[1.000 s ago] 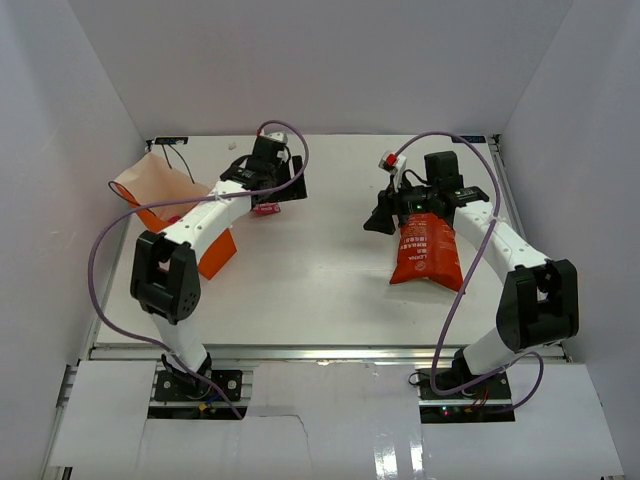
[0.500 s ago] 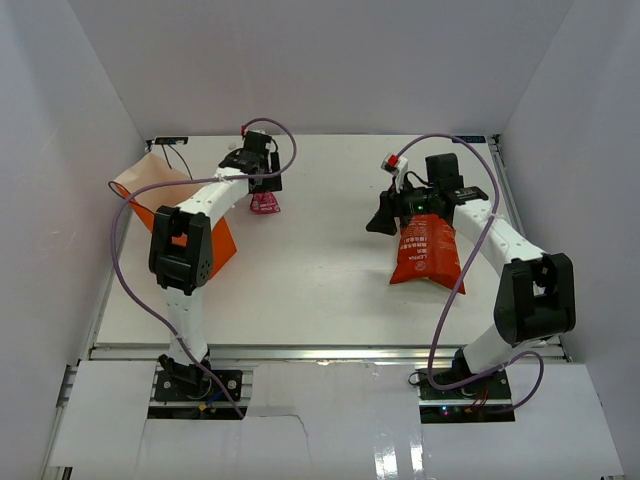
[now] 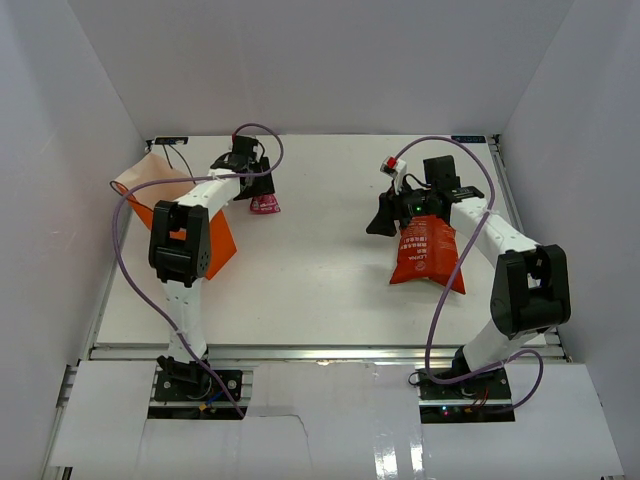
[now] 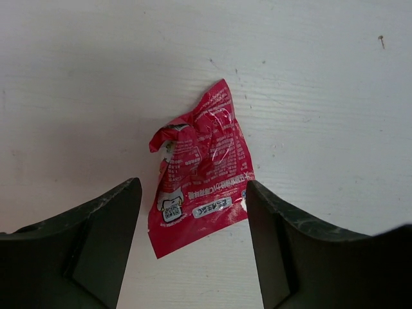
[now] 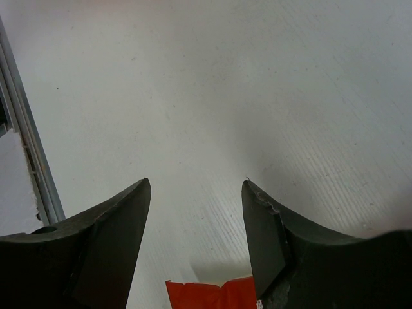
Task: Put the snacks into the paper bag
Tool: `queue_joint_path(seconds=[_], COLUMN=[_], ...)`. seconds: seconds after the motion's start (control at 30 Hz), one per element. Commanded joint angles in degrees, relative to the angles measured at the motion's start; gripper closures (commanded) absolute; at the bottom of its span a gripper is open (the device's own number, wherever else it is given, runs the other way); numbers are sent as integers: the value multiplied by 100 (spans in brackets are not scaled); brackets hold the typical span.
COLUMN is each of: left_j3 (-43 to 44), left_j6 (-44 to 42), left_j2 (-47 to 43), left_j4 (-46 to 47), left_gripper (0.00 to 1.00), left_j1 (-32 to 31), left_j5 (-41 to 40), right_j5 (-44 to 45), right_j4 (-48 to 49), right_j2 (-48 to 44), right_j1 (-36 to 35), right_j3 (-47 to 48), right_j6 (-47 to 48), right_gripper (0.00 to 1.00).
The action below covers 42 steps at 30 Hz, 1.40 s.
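A pink wrapped sweet (image 4: 199, 174) lies flat on the white table, also seen in the top view (image 3: 264, 205). My left gripper (image 4: 192, 187) is open and empty, held above the sweet with a finger on each side of its near end; in the top view it (image 3: 260, 186) is at the back left. The large red-orange crisp bag (image 3: 425, 255) lies at the right. My right gripper (image 5: 196, 183) is open and empty over bare table just beyond the crisp bag's edge (image 5: 209, 295). The orange paper bag (image 3: 216, 254) lies at the far left. The other snacks are out of view.
White enclosure walls stand close on the left, back and right. A metal rail (image 5: 29, 161) runs along the table's edge in the right wrist view. Purple cables loop off both arms. The paper bag's peach opening (image 3: 155, 180) faces the back left corner.
My left arm has swung its elbow back and its gripper has shifted down and left over the pink sweet. The right arm and the crisp bag have hardly moved.
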State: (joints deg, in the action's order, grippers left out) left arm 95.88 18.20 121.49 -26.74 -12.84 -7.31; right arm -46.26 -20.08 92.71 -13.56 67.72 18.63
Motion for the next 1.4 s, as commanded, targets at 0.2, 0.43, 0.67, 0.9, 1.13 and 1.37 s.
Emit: queue_joint_path(seconds=[0.2, 0.43, 0.67, 0.9, 1.13, 1.37], left_j3=[-166, -279, -227, -175, -218, -166], left_j6=[263, 237, 140, 17, 0, -290], left_j2=[41, 85, 226, 287, 148, -283], left_j4=[134, 152, -235, -340, -376, -121], left_gripper=[33, 35, 34, 34, 37, 27], left_j1=[80, 89, 71, 10, -52, -52], left_j5=[344, 591, -33, -113, -121, 81], right_j5=[-103, -85, -67, -67, -59, -67], right_j4=[-198, -278, -286, -304, -295, -278], right_j2=[-60, -209, -411, -499, -560, -543], right_j1=[20, 20, 20, 29, 20, 29], right_j3=[355, 382, 303, 241, 206, 215], right_j6=[61, 53, 35, 44, 35, 26], right_gripper=[35, 35, 35, 35, 35, 35])
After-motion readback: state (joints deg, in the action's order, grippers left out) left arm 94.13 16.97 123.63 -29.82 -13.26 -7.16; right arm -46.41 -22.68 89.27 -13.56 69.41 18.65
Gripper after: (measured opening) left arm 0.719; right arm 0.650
